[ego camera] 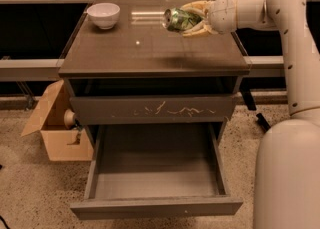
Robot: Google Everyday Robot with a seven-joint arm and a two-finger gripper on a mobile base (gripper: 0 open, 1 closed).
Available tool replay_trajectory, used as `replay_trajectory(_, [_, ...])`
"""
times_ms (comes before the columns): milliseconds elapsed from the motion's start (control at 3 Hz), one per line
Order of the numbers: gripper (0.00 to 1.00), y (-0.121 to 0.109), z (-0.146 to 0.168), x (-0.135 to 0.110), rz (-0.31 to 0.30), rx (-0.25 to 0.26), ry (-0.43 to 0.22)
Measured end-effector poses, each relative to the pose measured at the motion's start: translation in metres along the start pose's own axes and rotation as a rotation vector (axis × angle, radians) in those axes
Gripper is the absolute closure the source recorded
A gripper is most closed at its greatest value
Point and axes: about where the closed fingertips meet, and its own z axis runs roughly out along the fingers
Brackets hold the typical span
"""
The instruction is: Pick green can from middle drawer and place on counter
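Observation:
My gripper [192, 19] is shut on the green can [179, 19] and holds it on its side above the back right part of the counter [150, 50]. The can's silvery end points left. The arm reaches in from the right. Below, the middle drawer [156, 207] is pulled out wide and its smooth grey inside holds nothing. The drawer front with pale scratches [152, 109] above it is closed.
A white bowl [103, 15] stands on the counter's back left corner. An open cardboard box [56, 128] sits on the floor left of the cabinet. My white robot body [287, 173] fills the right side. A window rail runs behind the counter.

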Motion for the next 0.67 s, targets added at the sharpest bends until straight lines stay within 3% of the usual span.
replay_trajectory(667, [1.0, -0.004, 0.027, 0.028, 0.166, -0.056, 0.075])
